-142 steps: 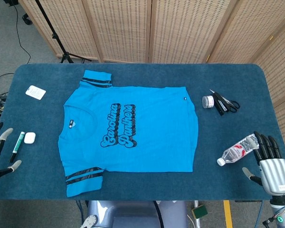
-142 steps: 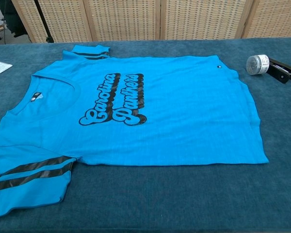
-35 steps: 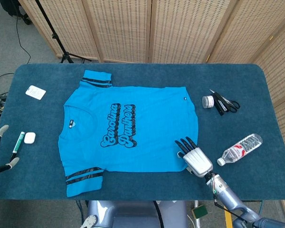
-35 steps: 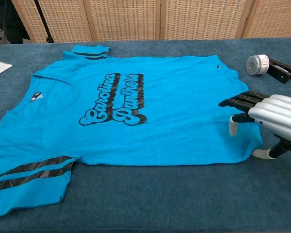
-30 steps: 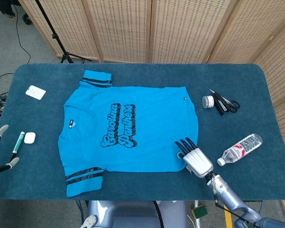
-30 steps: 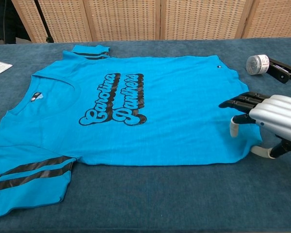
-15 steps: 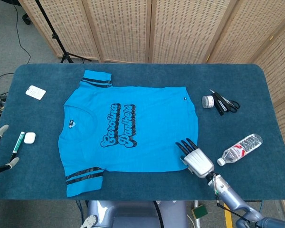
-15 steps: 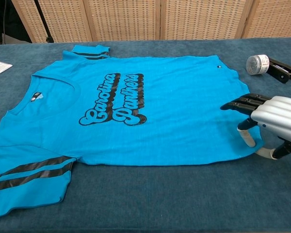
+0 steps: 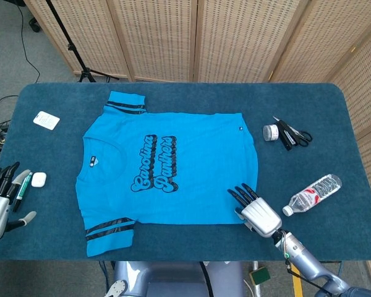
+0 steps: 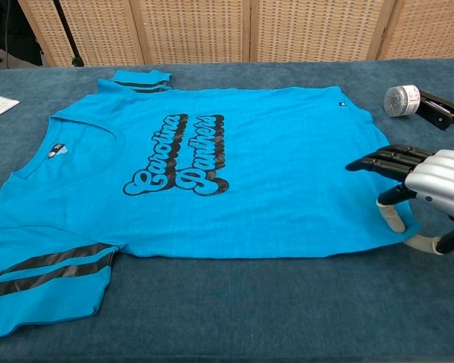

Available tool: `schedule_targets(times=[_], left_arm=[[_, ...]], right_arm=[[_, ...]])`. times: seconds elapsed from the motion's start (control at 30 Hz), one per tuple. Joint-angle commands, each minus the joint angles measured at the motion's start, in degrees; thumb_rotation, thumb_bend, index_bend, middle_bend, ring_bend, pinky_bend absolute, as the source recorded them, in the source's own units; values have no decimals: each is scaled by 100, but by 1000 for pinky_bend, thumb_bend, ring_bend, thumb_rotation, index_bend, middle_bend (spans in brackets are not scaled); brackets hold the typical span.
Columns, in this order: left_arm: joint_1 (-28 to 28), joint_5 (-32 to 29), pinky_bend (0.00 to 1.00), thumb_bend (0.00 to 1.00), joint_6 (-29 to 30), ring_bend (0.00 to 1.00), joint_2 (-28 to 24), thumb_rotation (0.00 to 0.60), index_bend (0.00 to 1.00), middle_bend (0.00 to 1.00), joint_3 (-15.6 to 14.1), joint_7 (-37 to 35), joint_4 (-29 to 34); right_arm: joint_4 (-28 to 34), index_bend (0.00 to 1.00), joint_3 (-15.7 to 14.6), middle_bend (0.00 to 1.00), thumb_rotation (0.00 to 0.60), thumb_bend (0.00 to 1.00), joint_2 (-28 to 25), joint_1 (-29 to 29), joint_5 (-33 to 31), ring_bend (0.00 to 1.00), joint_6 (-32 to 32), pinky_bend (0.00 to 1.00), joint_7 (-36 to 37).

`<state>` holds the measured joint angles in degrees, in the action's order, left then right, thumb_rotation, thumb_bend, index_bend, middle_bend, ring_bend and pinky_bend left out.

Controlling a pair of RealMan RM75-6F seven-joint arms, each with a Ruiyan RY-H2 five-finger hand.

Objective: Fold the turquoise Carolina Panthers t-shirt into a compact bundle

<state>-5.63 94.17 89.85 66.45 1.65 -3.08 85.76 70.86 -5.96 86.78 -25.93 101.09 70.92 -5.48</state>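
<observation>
Right hand (image 10: 427, 189), half closed, pinches the near hem corner of the turquoise t-shirt (image 9: 173, 167) lying flat on the table (image 9: 309, 105); likely next, lifting that corner to begin the first fold.

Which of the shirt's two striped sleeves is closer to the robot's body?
The sleeve at the table's near edge, its two black stripes lying toward the robot. The other sleeve lies at the shirt's far side, toward the wicker screens. The right hand is at the hem, away from both.
</observation>
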Motion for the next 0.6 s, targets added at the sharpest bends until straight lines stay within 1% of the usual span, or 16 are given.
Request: schedule_targets(times=[0.03, 0.2, 0.27, 0.43, 0.5, 0.57, 0.6], left_arm=[[-65, 454, 0, 71, 86, 0, 190, 600, 0, 0, -248, -332, -450], [-85, 927, 0, 71, 203, 0, 443, 600, 0, 0, -571, -831, -1051], [-87, 1187, 0, 72, 317, 0, 615, 600, 0, 0, -736, -1057, -1412], [-95, 1598, 0, 72, 580, 0, 998, 600, 1, 0, -960, -1317, -2233], [-139, 1809, 0, 75, 693, 0, 1200, 600, 36, 0, -1082, -1507, -2678], [-168, 1893, 0, 83, 782, 0, 1335, 600, 96, 0, -1124, -1639, -2982], [-219, 1969, 0, 90, 804, 0, 1454, 600, 129, 0, -1160, -1702, -3260]], right_arm=[[-48, 649, -82, 74, 600, 414, 7, 26, 156, 0, 165, 0, 125], [-106, 649, -113, 74, 600, 414, 2, 25, 280, 0, 309, 0, 215], [-126, 649, -102, 74, 600, 414, -8, 22, 272, 0, 319, 0, 246], [-149, 649, -87, 74, 600, 414, -20, 24, 233, 0, 315, 0, 318], [-179, 649, -86, 75, 600, 414, -14, 21, 214, 0, 289, 0, 334], [-195, 649, -84, 75, 600, 414, -10, 20, 207, 0, 282, 0, 348], [-207, 649, -79, 75, 600, 414, -8, 19, 195, 0, 277, 0, 360]])
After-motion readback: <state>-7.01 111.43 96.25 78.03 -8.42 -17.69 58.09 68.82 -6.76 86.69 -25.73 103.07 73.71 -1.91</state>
